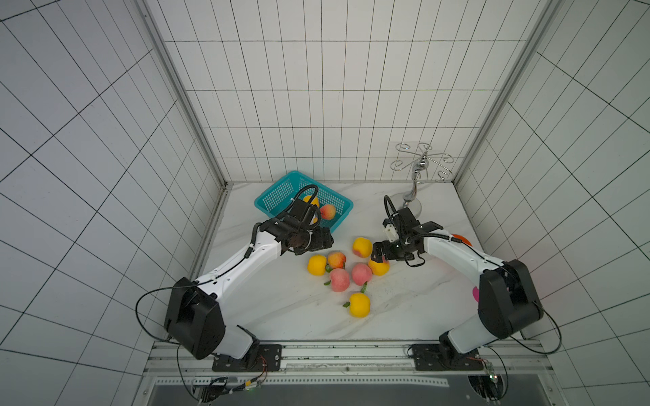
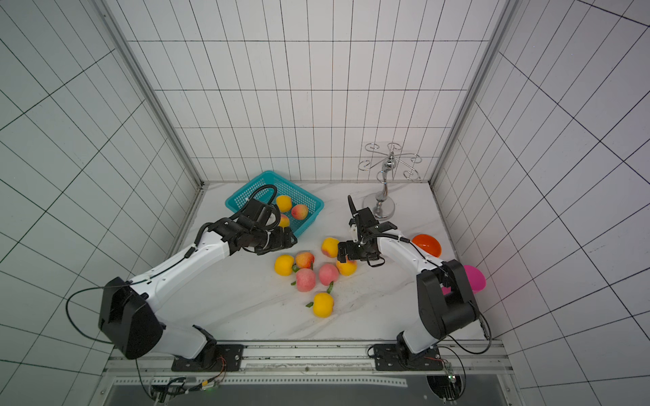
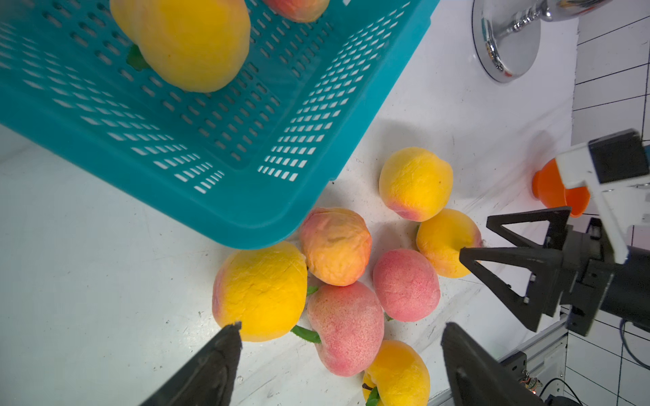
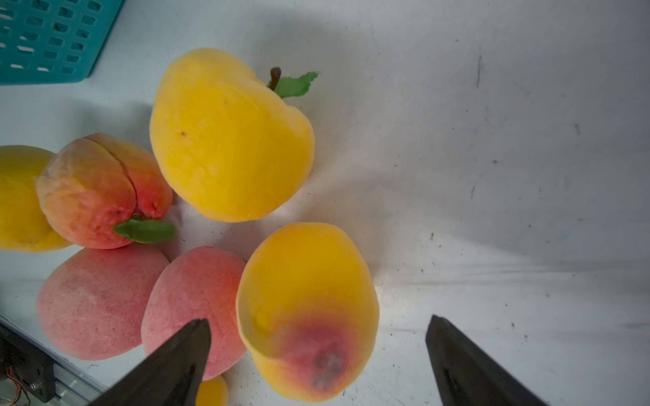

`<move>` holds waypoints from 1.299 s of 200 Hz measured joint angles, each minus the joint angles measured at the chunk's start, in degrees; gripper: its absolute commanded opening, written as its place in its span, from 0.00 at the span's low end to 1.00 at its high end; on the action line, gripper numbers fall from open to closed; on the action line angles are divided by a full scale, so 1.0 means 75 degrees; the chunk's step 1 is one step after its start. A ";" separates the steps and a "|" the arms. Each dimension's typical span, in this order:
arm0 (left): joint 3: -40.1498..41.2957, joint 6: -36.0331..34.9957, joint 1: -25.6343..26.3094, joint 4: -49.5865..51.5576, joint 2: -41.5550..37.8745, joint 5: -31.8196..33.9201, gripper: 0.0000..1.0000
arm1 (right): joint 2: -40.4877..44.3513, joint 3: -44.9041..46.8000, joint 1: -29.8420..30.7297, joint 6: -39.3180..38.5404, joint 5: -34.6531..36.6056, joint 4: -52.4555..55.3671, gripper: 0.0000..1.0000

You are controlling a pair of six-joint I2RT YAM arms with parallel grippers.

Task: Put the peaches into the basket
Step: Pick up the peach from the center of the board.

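Basket (image 1: 279,195) as landmark. Three peaches (image 2: 299,211) lie inside basket. Seven more are clustered on table (image 1: 281,316) just off basket's near corner, several touching.

Right gripper (image 4: 318,321): jaws wide, straddling yellow red-blushed peach (image 4: 306,309) on cluster's side away from basket, not closed.

Left gripper (image 3: 342,327): jaws spread, empty, over cluster just beside basket.

Peaches look light, matte, slightly soft, and likely to roll. Pinch across widest middle, clear of leaf. Pink neighbour crowds one finger.
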State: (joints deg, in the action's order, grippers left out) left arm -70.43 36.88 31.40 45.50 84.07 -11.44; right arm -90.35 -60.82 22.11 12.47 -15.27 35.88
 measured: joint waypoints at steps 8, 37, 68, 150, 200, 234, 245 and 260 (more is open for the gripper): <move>-0.0047 0.0000 0.0000 -0.0015 0.0050 -0.0020 0.88 | -0.0058 0.0000 0.0000 0.0000 -0.0015 -0.0035 1.00; -0.0137 -0.0009 -0.0003 -0.0050 0.0149 -0.0047 0.88 | -0.0192 0.0000 0.0000 0.0003 -0.0052 -0.0131 1.00; -0.0230 -0.0047 -0.0052 -0.0070 0.0236 -0.0093 0.88 | -0.0344 0.0000 0.0000 0.0015 -0.0105 -0.0207 0.99; -0.0353 -0.0117 -0.0277 -0.0105 0.0498 -0.0236 0.88 | -0.0612 0.0020 0.0000 0.0047 -0.0268 -0.0312 0.94; -0.0475 -0.0122 -0.0364 -0.0201 0.0714 -0.0414 0.87 | -0.0941 0.0052 0.0000 0.0149 -0.0414 -0.0318 0.82; -0.0909 -0.0192 -0.0388 -0.0216 0.1008 -0.0490 0.87 | -0.0962 0.0052 0.0000 0.0210 -0.0437 -0.0332 0.76; -0.0979 -0.0213 -0.0396 -0.0219 0.1026 -0.0493 0.87 | -0.0962 0.0052 0.0000 0.0201 -0.0443 -0.0332 0.72; -0.0994 -0.0216 -0.0417 -0.0221 0.1026 -0.0493 0.87 | -0.0962 0.0052 0.0000 0.0201 -0.0443 -0.0329 0.65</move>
State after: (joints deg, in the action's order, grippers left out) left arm -77.89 35.27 28.27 43.83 91.77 -15.14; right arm -97.56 -60.42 22.11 13.98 -18.59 33.41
